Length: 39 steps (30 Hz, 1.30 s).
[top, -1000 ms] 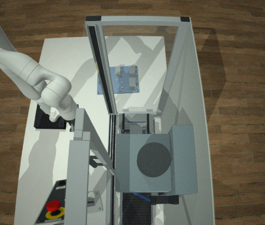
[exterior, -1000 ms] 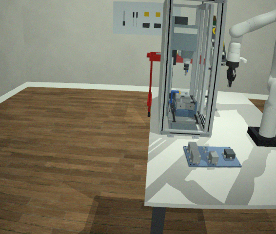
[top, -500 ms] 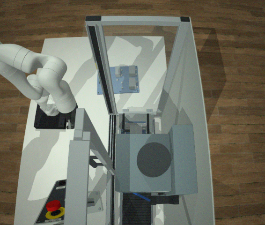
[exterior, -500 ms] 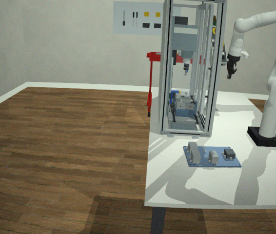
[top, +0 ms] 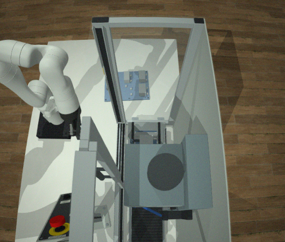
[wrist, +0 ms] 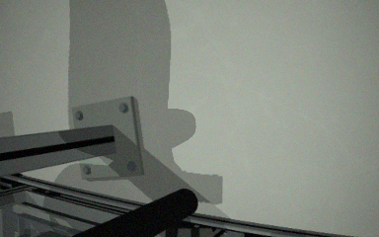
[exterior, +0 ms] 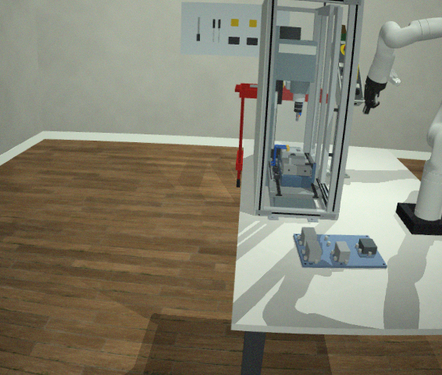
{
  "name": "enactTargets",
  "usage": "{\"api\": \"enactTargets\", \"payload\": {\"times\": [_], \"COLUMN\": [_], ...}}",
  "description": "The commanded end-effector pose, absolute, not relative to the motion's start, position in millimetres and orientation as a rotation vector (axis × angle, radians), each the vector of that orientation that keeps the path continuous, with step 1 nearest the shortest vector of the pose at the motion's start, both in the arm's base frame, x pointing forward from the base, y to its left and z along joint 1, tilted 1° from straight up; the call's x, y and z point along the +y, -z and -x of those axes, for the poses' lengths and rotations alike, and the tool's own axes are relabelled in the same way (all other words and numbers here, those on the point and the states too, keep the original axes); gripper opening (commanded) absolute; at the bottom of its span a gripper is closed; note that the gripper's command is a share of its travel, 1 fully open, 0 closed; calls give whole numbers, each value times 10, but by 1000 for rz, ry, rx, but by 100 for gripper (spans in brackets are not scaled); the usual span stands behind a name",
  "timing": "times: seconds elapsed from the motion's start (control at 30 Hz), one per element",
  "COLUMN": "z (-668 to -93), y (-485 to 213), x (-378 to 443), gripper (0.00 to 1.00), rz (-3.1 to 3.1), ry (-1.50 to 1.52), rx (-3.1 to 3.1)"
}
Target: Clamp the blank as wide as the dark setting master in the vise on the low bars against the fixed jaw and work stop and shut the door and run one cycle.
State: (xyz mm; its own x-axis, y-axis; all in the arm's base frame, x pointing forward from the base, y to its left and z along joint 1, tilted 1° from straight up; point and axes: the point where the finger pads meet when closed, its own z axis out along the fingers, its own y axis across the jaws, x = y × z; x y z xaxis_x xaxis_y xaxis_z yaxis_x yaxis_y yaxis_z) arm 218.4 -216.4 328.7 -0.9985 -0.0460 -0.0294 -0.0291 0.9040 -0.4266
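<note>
My gripper (top: pixel 71 130) (exterior: pixel 367 109) is shut and empty, high above the table on the robot side of the guard (top: pixel 147 21) (exterior: pixel 344 161). The dark setting master (exterior: pixel 368 245) stands on the blue plate (exterior: pixel 362 261) (top: pixel 127 97). Several light blanks stand there too, one blank (top: pixel 127 77) (exterior: pixel 341 251) between the master and the other two. The vise (exterior: pixel 296 167) is inside the guard; whether a blank lies in it I cannot tell. A black bar (wrist: pixel 177 204), apparently the door handle, crosses the wrist view. Door position, VISE AIR, CYCLE START and lamp are unclear.
The machine head (top: pixel 154 174) (exterior: pixel 296 66) hides most of the vise from above. A bolted foot plate (top: pixel 105 221) (wrist: pixel 105 116) stands beside the guard. A control panel with a red button (top: pixel 57 221) is at the lower left. A red stand (exterior: pixel 241 129) is behind the guard.
</note>
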Motion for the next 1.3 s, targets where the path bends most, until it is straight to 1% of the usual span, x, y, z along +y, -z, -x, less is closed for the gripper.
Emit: {"api": "enactTargets", "payload": {"times": [0.0,0.2,0.37,0.77,0.93,1.27], "z": [-2169,-2169,-2183,-2183,-2197,-2197], "y": [-3310,-3310,-3766,-3766,-4221,-4221], "x": [-2173,-2173,-2380,-2380,-2585,-2585], "gripper": [10,10,10,10,10,10], "rz": [63,63,127,127,188,188], "ry": [716,716,1045,1045,1357,1357], "rx": [3024,3024,2906,2906,2751,2751]}}
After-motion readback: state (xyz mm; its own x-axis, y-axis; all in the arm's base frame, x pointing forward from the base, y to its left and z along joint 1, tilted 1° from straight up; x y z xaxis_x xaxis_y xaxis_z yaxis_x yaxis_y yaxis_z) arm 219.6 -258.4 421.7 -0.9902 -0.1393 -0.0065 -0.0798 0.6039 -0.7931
